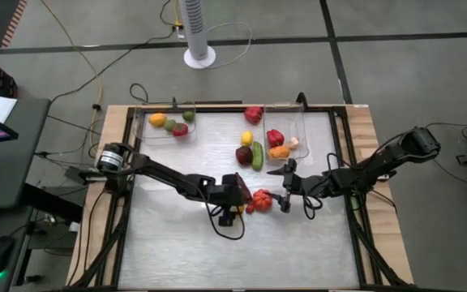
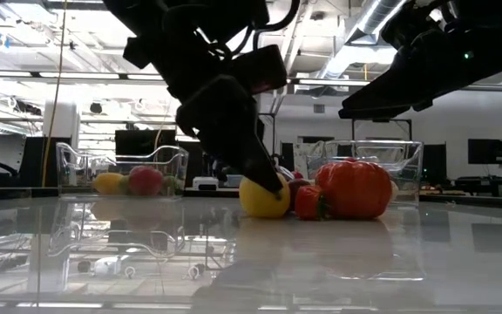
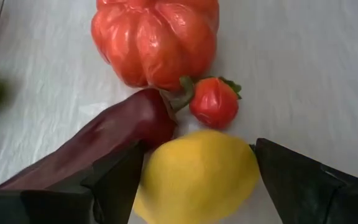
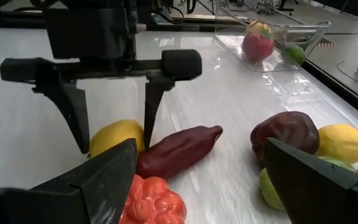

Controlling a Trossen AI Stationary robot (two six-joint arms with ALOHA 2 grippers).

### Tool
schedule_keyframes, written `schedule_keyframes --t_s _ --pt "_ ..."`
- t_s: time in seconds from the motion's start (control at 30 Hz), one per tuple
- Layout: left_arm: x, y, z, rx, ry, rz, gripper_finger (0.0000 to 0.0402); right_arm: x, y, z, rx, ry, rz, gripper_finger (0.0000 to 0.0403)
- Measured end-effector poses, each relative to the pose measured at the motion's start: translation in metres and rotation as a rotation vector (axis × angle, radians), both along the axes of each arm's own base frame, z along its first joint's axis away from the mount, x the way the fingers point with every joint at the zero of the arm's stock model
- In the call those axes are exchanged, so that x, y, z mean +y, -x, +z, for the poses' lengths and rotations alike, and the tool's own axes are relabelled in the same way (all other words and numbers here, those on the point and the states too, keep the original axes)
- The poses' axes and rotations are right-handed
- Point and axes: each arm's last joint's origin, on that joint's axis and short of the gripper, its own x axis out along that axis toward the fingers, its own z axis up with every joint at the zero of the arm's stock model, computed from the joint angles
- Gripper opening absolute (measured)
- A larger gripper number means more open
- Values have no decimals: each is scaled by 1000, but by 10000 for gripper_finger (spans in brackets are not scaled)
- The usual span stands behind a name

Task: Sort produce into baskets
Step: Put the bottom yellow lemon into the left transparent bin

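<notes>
Left hand [image 1: 235, 212] is down mid-tabletop, fingers spread either side of a lemon [image 1: 239, 209], not yet closed on it. From above, the right hand [image 1: 284, 187] hangs just past the lumpy red tomato [image 1: 262, 199], fingers apart and holding nothing. One basket [image 1: 147, 120] at the far left has several pieces in it; the other basket [image 1: 300, 122] at the far right has a few too.

At tabletop level, the dark fingers come down onto the lemon [image 2: 264, 197], with the tomato [image 2: 353, 188] right beside it.

Left wrist view: lemon [image 3: 194, 176] squarely between the fingers [image 3: 114, 180], a dark red pepper [image 3: 98, 146] pressed against one finger and a small red fruit [image 3: 214, 103] close behind.

Right wrist view: the left hand [image 4: 112, 130] straddles the lemon [image 4: 114, 137].

This looks like the pick-up step. Next calls for closing cleanly without catching the pepper, then lifting toward a basket.
</notes>
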Motion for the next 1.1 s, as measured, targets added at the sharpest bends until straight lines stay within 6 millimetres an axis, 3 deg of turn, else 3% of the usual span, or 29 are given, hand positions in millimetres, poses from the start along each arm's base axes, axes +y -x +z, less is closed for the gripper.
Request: schedule_keyframes --t_s 0.17,0.5,0.7,0.93,1.1 --pt "-3 0 1 -21 -21 2 287 0 0 0 4 2 0 372" --pt "-6 5 3 16 -24 7 208 0 0 0 -5 -1 0 372" --pt "-6 17 15 61 -81 30 193 0 0 -1 8 4 0 372" --pt "3 35 48 62 -228 122 191 0 0 -1 9 2 -1 372" --pt "26 64 87 73 -497 325 190 0 0 -1 7 -1 -2 372"
